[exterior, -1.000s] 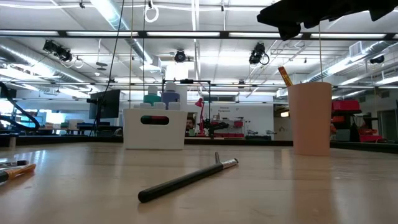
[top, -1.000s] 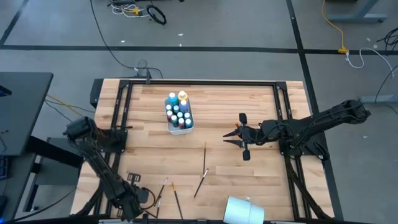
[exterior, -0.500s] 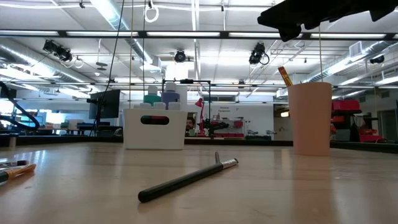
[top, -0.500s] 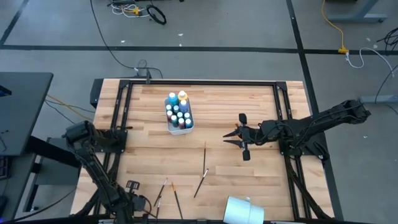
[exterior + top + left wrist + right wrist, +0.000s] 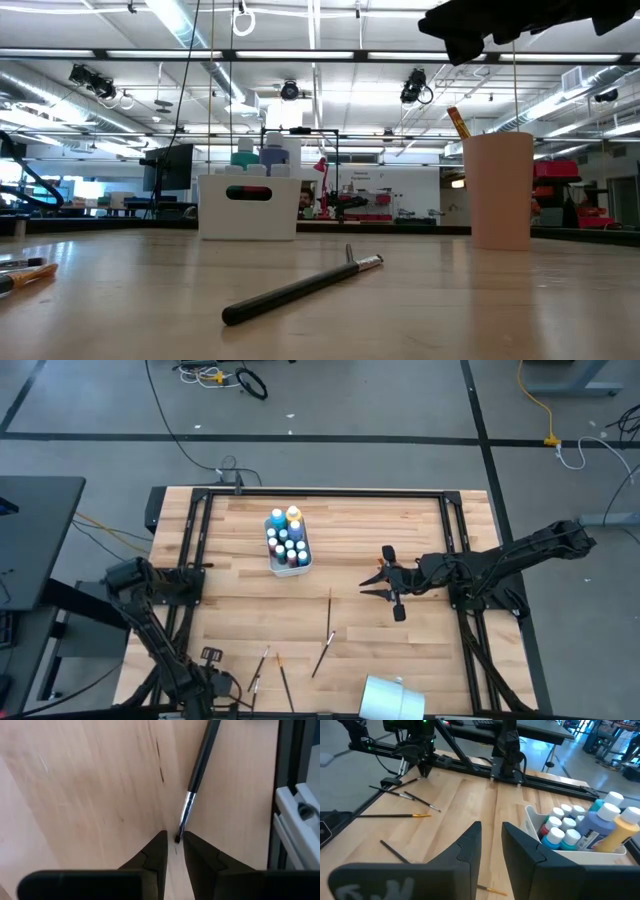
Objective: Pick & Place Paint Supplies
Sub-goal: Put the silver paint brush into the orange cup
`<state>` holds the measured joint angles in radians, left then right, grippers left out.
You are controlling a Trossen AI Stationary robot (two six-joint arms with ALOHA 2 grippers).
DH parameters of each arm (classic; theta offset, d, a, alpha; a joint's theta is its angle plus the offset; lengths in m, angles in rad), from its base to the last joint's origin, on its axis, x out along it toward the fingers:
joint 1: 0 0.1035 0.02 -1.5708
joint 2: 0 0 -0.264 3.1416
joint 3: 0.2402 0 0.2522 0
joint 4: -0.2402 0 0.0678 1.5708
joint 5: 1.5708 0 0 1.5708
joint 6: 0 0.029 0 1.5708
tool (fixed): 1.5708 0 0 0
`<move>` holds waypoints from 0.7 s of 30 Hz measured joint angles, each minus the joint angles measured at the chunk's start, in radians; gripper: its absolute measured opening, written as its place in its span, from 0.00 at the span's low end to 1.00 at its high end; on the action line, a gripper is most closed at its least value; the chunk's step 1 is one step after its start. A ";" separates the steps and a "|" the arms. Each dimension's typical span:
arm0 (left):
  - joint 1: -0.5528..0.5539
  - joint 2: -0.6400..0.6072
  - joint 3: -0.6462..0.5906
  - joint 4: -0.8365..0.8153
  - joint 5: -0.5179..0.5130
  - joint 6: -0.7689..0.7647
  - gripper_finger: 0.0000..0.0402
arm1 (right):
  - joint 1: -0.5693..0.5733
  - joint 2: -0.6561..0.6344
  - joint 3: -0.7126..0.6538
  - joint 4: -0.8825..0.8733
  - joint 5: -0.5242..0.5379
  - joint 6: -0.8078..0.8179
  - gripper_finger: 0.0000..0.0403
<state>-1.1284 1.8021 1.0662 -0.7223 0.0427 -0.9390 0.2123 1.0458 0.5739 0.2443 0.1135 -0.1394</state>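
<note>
On my wooden desk (image 5: 400, 520) the left hand (image 5: 171, 851), half cut off at the near edge, nearly pinches a brush (image 5: 196, 773) tip; right hand (image 5: 489, 841) hovers narrowly parted over open desk beside the bottle caddy (image 5: 288, 542).

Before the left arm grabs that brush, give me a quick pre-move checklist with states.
1. Left gripper lined up on brush tip: ok, bristle end sits just ahead of the narrow gap.
2. Brush gripped: not ok, lying loose on the table.
3. Left fingers wide enough for the handle: ok.
4. Right gripper clear of the left: ok, hovering mid-table, empty.
5. White cup at the near edge: ok, no brush seen inside.
</note>
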 joint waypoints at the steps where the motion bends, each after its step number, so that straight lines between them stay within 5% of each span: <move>1: -0.002 -0.002 -0.006 0.004 -0.001 -0.008 0.19 | 0.000 0.000 0.000 0.000 0.000 0.000 0.20; 11: -0.006 -0.006 -0.028 0.039 -0.027 0.008 0.19 | 0.000 0.000 0.000 0.001 0.000 0.000 0.20; 21: -0.007 -0.005 -0.025 -0.001 -0.069 0.012 0.02 | 0.000 0.000 0.000 0.011 0.001 0.000 0.20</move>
<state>-1.1353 1.7970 1.0411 -0.7236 -0.0260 -0.9267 0.2123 1.0458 0.5739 0.2557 0.1143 -0.1398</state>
